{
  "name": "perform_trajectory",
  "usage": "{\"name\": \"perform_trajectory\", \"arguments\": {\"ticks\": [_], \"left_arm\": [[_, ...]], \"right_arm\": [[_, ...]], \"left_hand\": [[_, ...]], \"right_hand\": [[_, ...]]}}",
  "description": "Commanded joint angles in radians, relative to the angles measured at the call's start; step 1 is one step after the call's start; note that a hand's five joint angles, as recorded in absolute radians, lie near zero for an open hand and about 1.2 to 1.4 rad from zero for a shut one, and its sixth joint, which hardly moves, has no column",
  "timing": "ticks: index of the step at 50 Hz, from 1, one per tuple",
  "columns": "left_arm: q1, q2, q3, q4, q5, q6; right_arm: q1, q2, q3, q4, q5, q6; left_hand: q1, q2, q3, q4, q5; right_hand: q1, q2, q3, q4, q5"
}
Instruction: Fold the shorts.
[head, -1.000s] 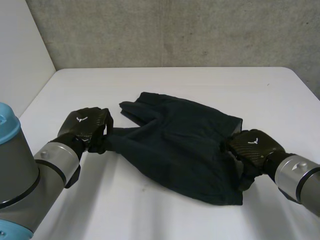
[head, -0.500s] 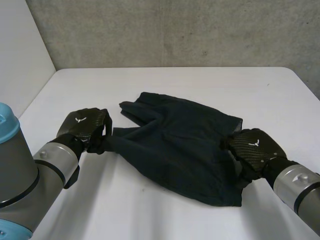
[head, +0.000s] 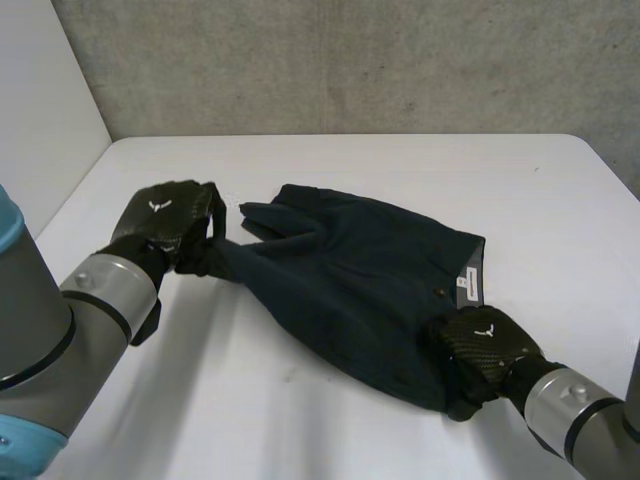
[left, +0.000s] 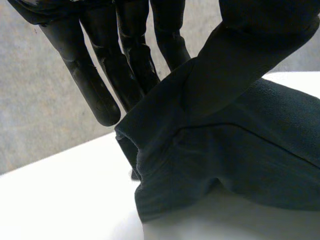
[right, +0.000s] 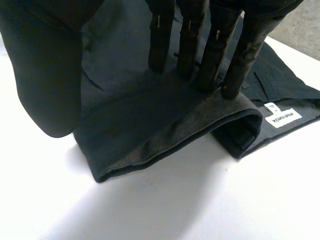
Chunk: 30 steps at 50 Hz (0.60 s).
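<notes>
Dark navy shorts (head: 350, 285) lie spread across the middle of the white table (head: 400, 165). My left hand (head: 165, 225) is at their left end, shut on a leg hem, which it holds bunched and slightly raised. In the left wrist view the thumb presses that hem (left: 165, 145) against the fingers (left: 92, 80). My right hand (head: 482, 348) is at the near right corner of the waistband. In the right wrist view its fingers (right: 212, 50) lie on a turned-over fold of waistband (right: 165, 132) with the thumb (right: 45, 75) on the fold's other side. A white label (head: 468, 283) shows.
A grey concrete wall (head: 350, 60) runs behind the table, and a white panel (head: 40, 120) stands at its left side. Bare tabletop lies around the shorts on every side, widest at the back and near left.
My right hand has moved toward the near edge, uncovering the label on the waistband. My left hand has shifted slightly back with the hem.
</notes>
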<state>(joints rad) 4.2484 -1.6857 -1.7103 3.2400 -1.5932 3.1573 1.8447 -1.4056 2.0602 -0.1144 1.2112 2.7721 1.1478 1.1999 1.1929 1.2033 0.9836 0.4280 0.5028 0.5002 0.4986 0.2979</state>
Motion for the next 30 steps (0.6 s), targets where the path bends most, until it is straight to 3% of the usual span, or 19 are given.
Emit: {"name": "perform_trajectory", "arguments": {"ticks": [1,13,15,17,20,23,26,27,30], "left_arm": [[-0.027,-0.006,0.052,0.0,-0.005,-0.003],[-0.045,-0.023,0.075,0.001,-0.007,-0.007],[-0.045,-0.023,0.081,0.001,-0.007,-0.007],[-0.045,-0.023,0.084,0.001,-0.008,-0.007],[-0.045,-0.019,0.096,-0.002,-0.008,-0.007],[-0.044,-0.003,0.115,-0.008,-0.008,-0.005],[-0.044,0.05,0.144,-0.016,-0.007,-0.002],[-0.044,0.072,0.153,-0.017,-0.005,-0.003],[-0.044,0.171,0.201,-0.031,0.002,-0.005]], "right_arm": [[0.014,0.079,-0.002,-0.102,0.039,0.017],[0.053,0.097,-0.008,-0.108,0.05,0.029],[0.059,0.111,-0.011,-0.11,0.051,0.029],[0.06,0.119,-0.017,-0.11,0.054,0.027],[0.051,0.108,-0.051,-0.106,0.057,0.017],[0.047,0.018,-0.119,-0.087,0.068,0.001],[0.051,-0.165,-0.208,-0.027,0.077,-0.043],[0.051,-0.253,-0.274,0.034,0.074,-0.08],[0.045,-0.338,-0.432,0.145,0.071,-0.12]], "left_hand": [[0.248,0.196,0.203,0.193,0.238],[0.248,0.196,0.203,0.193,0.238],[0.248,0.196,0.203,0.193,0.238],[0.248,0.196,0.203,0.193,0.238],[0.248,0.196,0.203,0.193,0.238],[0.248,0.196,0.203,0.193,0.238],[0.248,0.196,0.203,0.193,0.238],[0.248,0.196,0.203,0.193,0.238],[0.248,0.196,0.203,0.193,0.238]], "right_hand": [[0.13,0.055,0.057,0.059,0.085],[0.165,0.09,0.092,0.094,0.12],[0.428,0.353,0.355,0.357,0.383],[0.952,0.877,0.88,0.881,0.908],[0.968,0.893,0.896,0.898,0.924],[0.968,0.893,0.896,0.898,0.924],[0.968,0.893,0.896,0.898,0.924],[0.968,0.893,0.896,0.898,0.924],[0.968,0.893,0.896,0.898,0.924]]}}
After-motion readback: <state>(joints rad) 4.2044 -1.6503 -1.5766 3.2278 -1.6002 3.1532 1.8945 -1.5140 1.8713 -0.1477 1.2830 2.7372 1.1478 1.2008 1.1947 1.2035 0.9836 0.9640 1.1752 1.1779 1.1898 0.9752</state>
